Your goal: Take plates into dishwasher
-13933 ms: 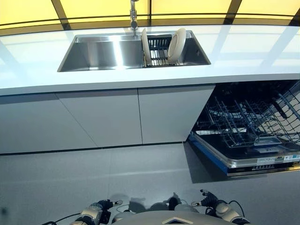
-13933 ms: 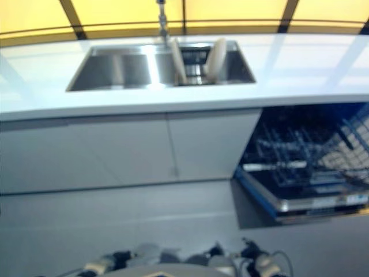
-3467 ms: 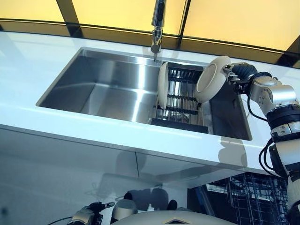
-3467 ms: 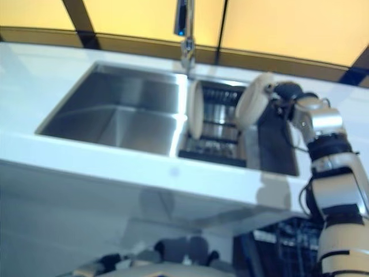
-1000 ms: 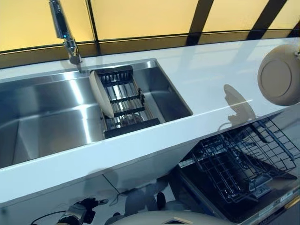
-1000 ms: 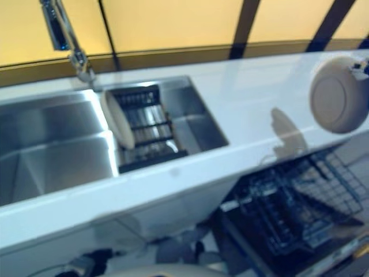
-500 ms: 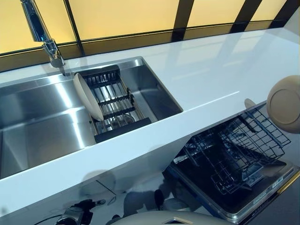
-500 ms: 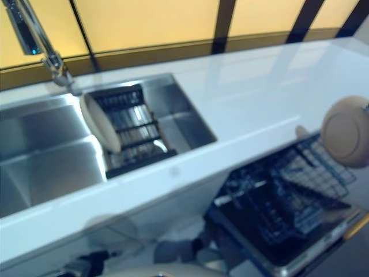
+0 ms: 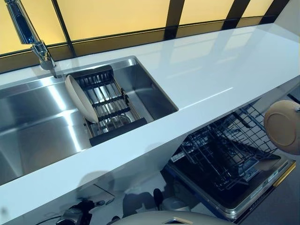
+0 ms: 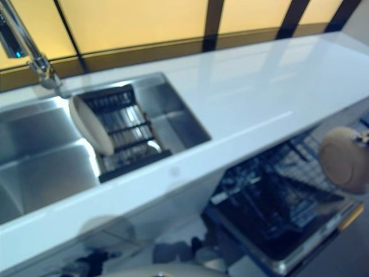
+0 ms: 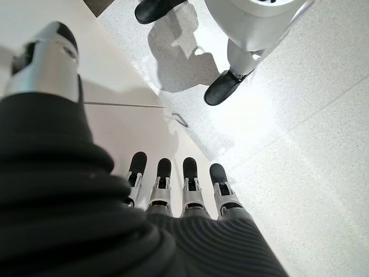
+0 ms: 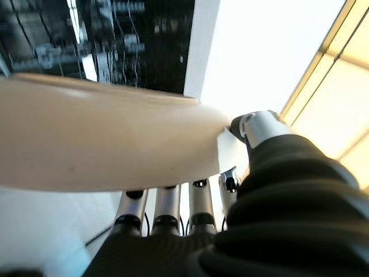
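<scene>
**A:** Down at 7 o'clock, closest to the camera, the left hand (image 11: pixel 173 190) hangs over the floor (image 11: pixel 300 115) with its fingers straight and relaxed, nothing in it.

**B:** And the plates?

**A:** One beige plate (image 9: pixel 283 125) is out at 3 o'clock, held on edge above the open dishwasher (image 9: pixel 225 159) and its wire rack (image 9: pixel 234 145). Right hand (image 12: pixel 190 208) has it pinched, fingers behind and thumb over the rim, going by the wrist view. From the head camera you can barely see that hand, the plate covers most of it.

**B:** Any others?

**A:** Yep, a second plate (image 9: pixel 80 98) at 10 o'clock, standing tilted in the dark drainer rack (image 9: pixel 110 110) inside the steel sink (image 9: pixel 33 126). Faucet (image 9: pixel 28 35) is behind it at 11, white countertop (image 9: pixel 211 65) running off toward 1.
</scene>
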{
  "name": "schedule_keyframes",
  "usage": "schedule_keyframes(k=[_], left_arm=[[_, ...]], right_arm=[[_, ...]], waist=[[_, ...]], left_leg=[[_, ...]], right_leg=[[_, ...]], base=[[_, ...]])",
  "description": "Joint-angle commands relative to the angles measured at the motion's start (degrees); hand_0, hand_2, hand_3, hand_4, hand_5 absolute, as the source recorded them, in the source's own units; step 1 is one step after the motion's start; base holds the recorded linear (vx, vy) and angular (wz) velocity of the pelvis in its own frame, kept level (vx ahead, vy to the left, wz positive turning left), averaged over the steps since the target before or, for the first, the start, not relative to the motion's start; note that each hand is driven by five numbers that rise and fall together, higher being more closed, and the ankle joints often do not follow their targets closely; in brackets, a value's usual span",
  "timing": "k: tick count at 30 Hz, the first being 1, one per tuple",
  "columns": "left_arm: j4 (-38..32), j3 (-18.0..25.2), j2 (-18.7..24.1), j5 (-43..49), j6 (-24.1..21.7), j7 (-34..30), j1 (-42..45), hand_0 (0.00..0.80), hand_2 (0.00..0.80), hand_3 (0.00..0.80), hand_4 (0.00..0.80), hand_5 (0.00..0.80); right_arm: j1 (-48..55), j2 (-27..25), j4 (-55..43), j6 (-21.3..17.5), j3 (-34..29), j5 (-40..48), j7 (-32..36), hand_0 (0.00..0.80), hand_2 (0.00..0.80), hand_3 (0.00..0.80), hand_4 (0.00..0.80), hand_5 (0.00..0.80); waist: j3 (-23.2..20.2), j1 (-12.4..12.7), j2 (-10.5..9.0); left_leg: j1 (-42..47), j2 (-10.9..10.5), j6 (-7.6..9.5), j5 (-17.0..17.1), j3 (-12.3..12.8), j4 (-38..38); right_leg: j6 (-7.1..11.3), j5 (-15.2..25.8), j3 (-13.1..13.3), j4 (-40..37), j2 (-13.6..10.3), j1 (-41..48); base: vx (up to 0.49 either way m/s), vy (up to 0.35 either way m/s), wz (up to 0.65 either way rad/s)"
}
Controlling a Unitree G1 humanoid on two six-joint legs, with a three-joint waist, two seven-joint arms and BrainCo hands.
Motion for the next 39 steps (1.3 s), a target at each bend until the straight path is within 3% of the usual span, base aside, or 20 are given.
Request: schedule_keyframes(k=[1,14,39], left_arm=[[2.8,3.0,1.6,1.0,-1.5,-0.4,-1.3,0.000,0.000,0.000,0.000,0.000],[0.6,3.6,1.9,2.0,-1.1,-1.5,-1.1,0.000,0.000,0.000,0.000,0.000],[-4.2,4.1,1.4,2.9,0.9,-2.5,-0.2,0.000,0.000,0.000,0.000,0.000]], right_arm=[[-2.7,1.8,-3.0,-4.1,-4.3,-1.9,-0.5,0.800,0.800,0.800,0.800,0.800],[-1.2,9.1,-4.4,-5.2,-1.3,-4.0,-0.5,0.800,0.800,0.800,0.800,0.800],[-4.3,16.3,-5.7,-4.3,5.1,-5.9,-1.1,0.800,0.800,0.800,0.800,0.800]], waist=[[1.1,0.9,1.03],[2.0,1.6,2.14],[2.9,3.3,3.81]], left_leg=[[-0.6,-0.9,4.15,-3.5,-3.0,2.6],[-0.5,-1.3,4.10,-3.3,-3.5,2.4],[-0.6,-1.5,3.68,-2.9,-4.0,2.6]], right_leg=[[4.73,-1.7,-3.1,4.3,0.0,-1.5],[4.44,-1.9,-4.4,4.1,-0.3,-1.0],[4.26,-2.3,-6.3,3.9,-1.2,-0.2]], base=[[0.000,0.000,0.00],[0.000,0.000,0.00],[-0.001,0.001,0.00]])
